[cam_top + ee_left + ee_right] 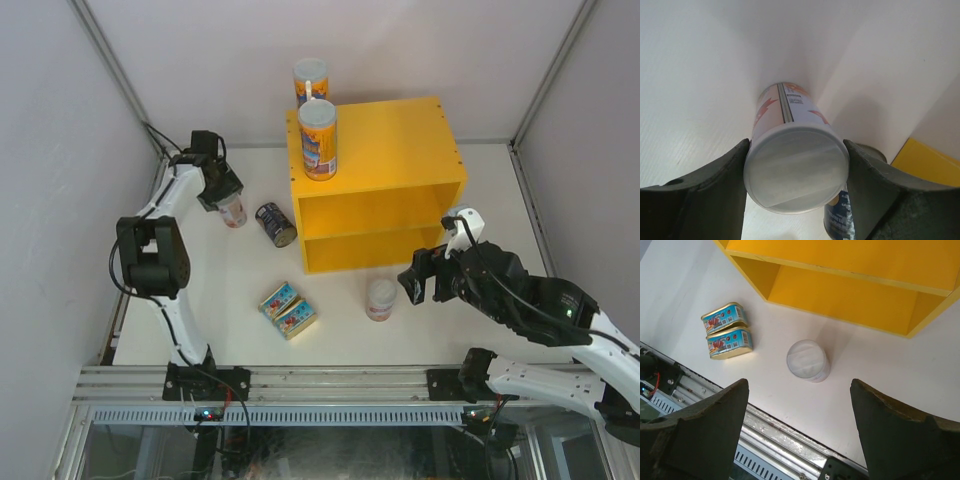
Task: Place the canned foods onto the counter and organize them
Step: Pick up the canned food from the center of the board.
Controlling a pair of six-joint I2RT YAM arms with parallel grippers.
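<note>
While right pincer [799, 390] gapes, left pincer [796, 146] grips tube [786, 106].

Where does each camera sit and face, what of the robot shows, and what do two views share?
Top external: above and behind, looking down on the table and yellow counter; both arms show.
Left wrist: looks down at the far white-pink can gripped by the left gripper.
Right wrist: looks down past the open right gripper at the near white-pink can.
Shared by top and right wrist: flat tins.
</note>
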